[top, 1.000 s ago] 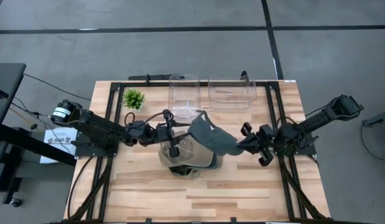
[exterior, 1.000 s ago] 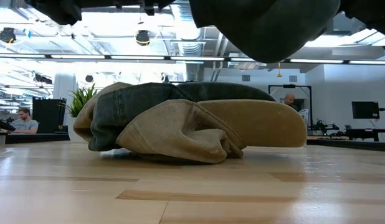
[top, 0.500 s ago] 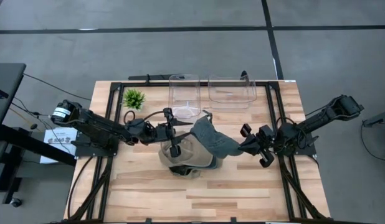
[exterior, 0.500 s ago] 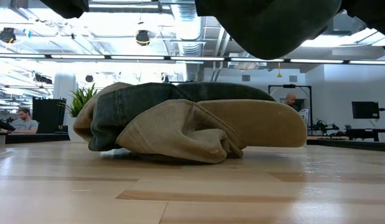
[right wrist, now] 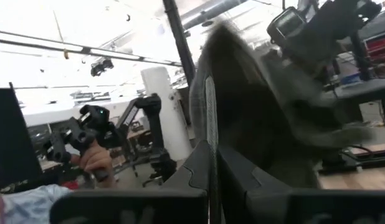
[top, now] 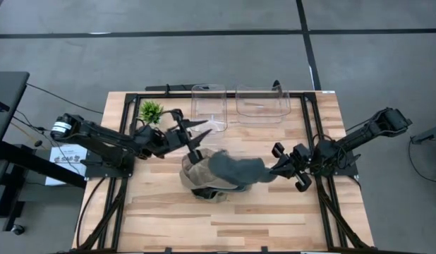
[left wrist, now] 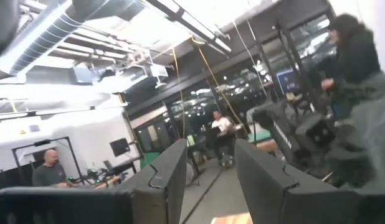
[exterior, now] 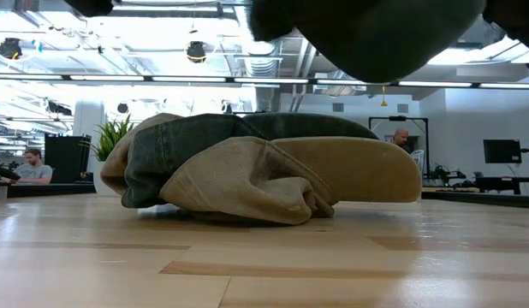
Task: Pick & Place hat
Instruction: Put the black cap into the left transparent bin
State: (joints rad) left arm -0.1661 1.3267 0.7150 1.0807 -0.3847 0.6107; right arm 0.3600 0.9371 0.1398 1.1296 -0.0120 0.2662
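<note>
While the right gripper (top: 279, 168) holds a dark grey cap (top: 235, 169) clamped by its brim, fingers pinched onto the fabric edge as the right wrist view shows, the cap hangs in the air over a pile of caps (top: 204, 176) near the middle of the wooden table (top: 274, 219). Its crown droops toward the pile, but the low view shows it hanging clear. The left gripper (top: 190, 132) is moving high above the table with fingers spread and nothing between them. By my reading, the carry is in hand, with the placing still to come (two clear bins (top: 260, 102) stand at the far edge, a likely goal). Next, the right arm would need to carry the cap to where it is to be placed.
</note>
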